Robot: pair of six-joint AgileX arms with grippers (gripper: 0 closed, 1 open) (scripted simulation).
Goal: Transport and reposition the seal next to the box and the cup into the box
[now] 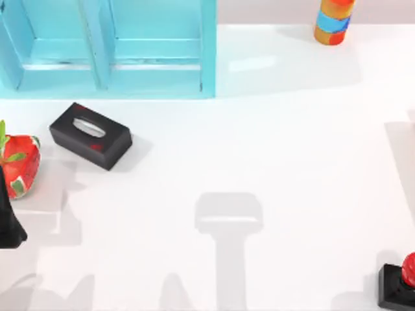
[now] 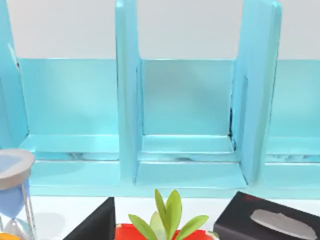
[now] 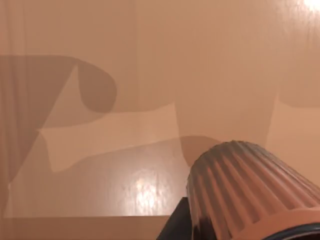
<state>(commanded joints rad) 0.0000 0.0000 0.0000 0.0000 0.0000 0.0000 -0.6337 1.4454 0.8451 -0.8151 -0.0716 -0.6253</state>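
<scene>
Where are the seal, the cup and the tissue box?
seal [image 1: 408,271]: top view, on its red knob.
cup [image 3: 250,185]: right wrist view, on its ribbed side wall.
tissue box [image 1: 91,136]: top view, on its black top face beside the slot.

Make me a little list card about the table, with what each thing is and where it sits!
seal: red knob on a black block, bottom right corner of the table
cup: ribbed brown tumbler, close under the right wrist camera
shelf box: light blue with dividers, top left
tissue box: black, lying just in front of the shelf box
strawberry thing: red with green leaves, left edge
striped can: orange and blue, top right
left arm: dark shape at the left edge, near the strawberry thing
</scene>
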